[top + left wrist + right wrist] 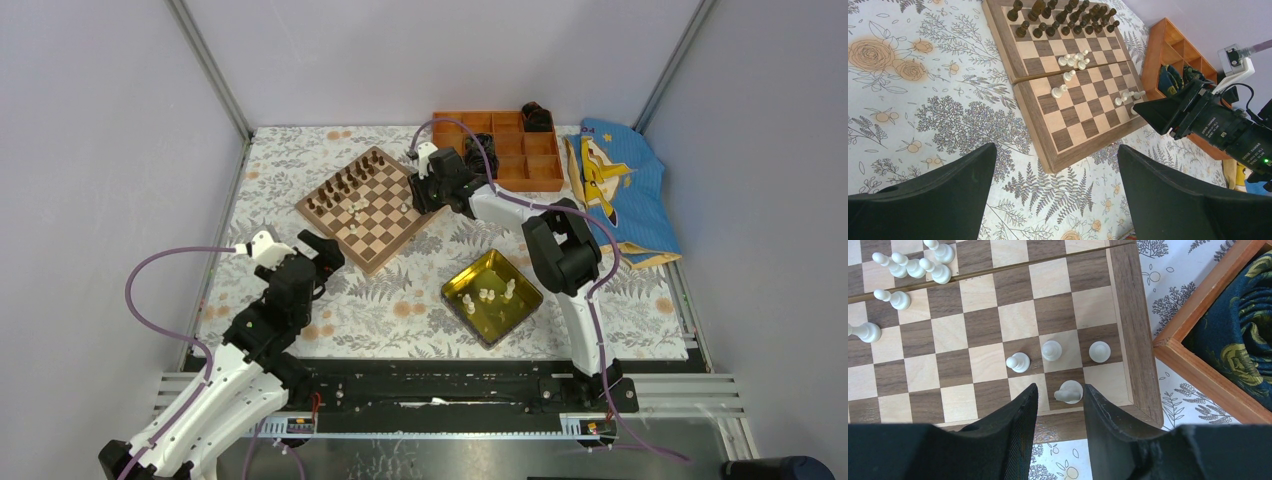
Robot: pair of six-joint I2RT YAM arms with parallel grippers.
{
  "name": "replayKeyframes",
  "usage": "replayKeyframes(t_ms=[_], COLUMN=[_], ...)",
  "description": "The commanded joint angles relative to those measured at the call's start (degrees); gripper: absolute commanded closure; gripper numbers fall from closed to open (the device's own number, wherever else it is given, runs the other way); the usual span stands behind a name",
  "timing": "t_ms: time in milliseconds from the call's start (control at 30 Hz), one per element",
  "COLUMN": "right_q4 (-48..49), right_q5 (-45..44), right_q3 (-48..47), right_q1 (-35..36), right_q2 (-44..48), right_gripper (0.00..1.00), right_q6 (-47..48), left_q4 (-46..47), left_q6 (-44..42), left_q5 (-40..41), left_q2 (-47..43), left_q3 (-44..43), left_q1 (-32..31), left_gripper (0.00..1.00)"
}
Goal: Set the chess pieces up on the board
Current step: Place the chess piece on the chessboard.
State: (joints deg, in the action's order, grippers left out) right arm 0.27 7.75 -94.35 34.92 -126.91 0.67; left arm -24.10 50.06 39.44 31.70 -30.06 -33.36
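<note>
Right gripper (pixel 1060 390) straddles a cream chess piece (pixel 1069 391) on the board (pixel 1128 315).

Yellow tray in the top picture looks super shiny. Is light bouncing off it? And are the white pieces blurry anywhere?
Top view: yes, the yellow tray gleams with reflected light, and the chess pieces on the board are too tiny to look crisp. Right wrist view: the pieces are sharp, with faint shadows. Left wrist view: sharp too, just smaller.
</note>
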Motion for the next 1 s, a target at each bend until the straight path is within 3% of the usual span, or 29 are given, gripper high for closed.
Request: replayKeyframes(t_ms=[0, 967], right_q4=[0.06, 1.77], right_q5=[1.85, 2.03], right_q3=[-2.48, -0.43], right_q1=[-0.38, -0.37], right_q2=[1.05, 2.10], right_gripper=[0.55, 0.55], right_q6=[-0.24, -1.97], left_q4=[0.99, 1.11], left_q6=[0.65, 0.74], left_q5=[0.90, 0.86], left_q2=[-0.60, -0.15], left_q3=[0.27, 0.27], left_q1=[-0.25, -0.29], left_gripper=[0.01, 0.01])
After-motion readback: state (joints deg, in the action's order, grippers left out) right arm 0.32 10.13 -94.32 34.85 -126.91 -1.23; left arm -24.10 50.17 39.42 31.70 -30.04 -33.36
